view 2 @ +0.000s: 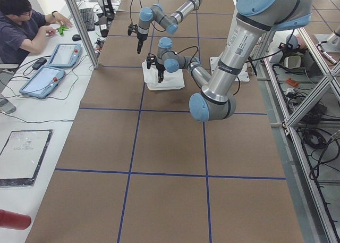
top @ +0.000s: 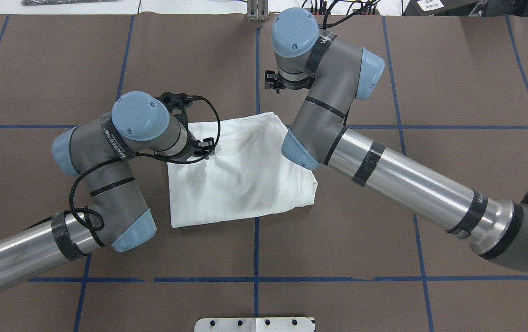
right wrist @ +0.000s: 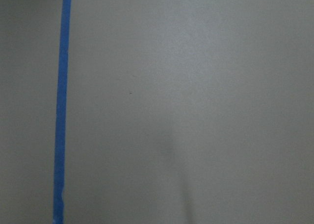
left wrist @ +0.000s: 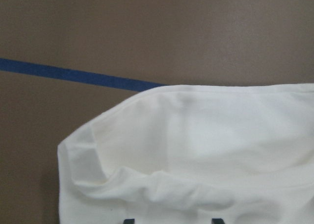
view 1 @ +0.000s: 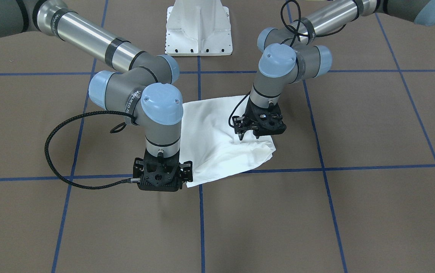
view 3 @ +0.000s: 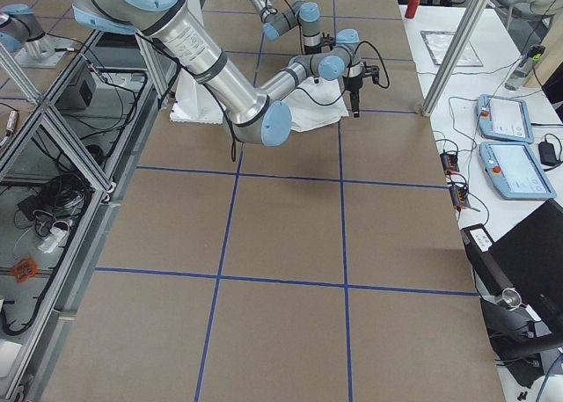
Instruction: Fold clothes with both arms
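Nearest the base, the folded shirt (top: 241, 184) lies mid-desk (top: 337, 258), a little wider than deep. My left gripper (view 1: 248, 136) hangs over its far left corner, jaws partly closed, cloth between them. Farther out, the right gripper (view 1: 161, 181) hovers over bare desk just past the far right corner; I cannot tell its opening.

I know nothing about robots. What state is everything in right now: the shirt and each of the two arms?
Shirt: folded into a compact block, slightly rumpled, lying on the table, no print showing.
Left arm: bent down over the shirt near one edge, jaws partly closed.
Right arm: hovers above bare table beside the shirt, holding nothing; whether its jaws are open cannot be told.
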Available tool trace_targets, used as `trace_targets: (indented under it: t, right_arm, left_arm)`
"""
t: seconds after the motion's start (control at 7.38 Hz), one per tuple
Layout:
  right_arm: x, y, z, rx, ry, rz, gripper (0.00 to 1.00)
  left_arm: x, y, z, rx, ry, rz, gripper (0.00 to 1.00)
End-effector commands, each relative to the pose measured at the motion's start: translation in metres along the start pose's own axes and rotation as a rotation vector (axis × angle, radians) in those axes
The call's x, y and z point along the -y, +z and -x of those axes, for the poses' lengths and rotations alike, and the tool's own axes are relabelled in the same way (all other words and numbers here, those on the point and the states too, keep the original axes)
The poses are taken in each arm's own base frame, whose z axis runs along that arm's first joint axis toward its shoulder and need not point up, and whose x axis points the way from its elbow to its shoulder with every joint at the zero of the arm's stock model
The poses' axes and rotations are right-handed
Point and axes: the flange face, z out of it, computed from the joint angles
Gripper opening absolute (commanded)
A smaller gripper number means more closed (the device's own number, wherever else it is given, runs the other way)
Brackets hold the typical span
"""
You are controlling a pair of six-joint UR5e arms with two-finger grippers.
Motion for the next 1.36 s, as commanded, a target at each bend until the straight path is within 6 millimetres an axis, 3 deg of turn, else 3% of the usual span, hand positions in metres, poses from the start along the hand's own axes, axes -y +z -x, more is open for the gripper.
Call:
trace_targets:
  t: [0.0,0.14,0.41,0.81,1.08,1.22]
  right_arm:
    - [0.000,0.000,0.000,0.001,0.000,0.000,1.00]
    - [0.000,0.000,0.000,0.001,0.000,0.000,1.00]
    - [-0.001,0.001,-0.001,-0.002,0.000,0.001,1.00]
    - [-0.002,0.001,0.001,0.001,-0.003,0.000,1.00]
    - [-0.015,0.004,0.011,0.008,-0.001,0.007,1.00]
    - [-0.027,0.004,0.023,0.016,0.021,0.013,1.00]
  left_arm:
    - [0.001,0.011,-0.012,0.014,0.009,0.005,0.61]
    - [0.011,0.030,-0.008,0.050,-0.001,0.008,0.61]
    - [0.051,0.019,0.007,0.068,-0.017,-0.039,0.61]
    - [0.099,0.034,0.049,0.163,-0.017,-0.112,0.61]
    - [0.116,0.012,0.049,0.131,0.000,-0.106,0.61]
    - [0.129,-0.014,0.056,0.089,0.058,-0.080,0.61]
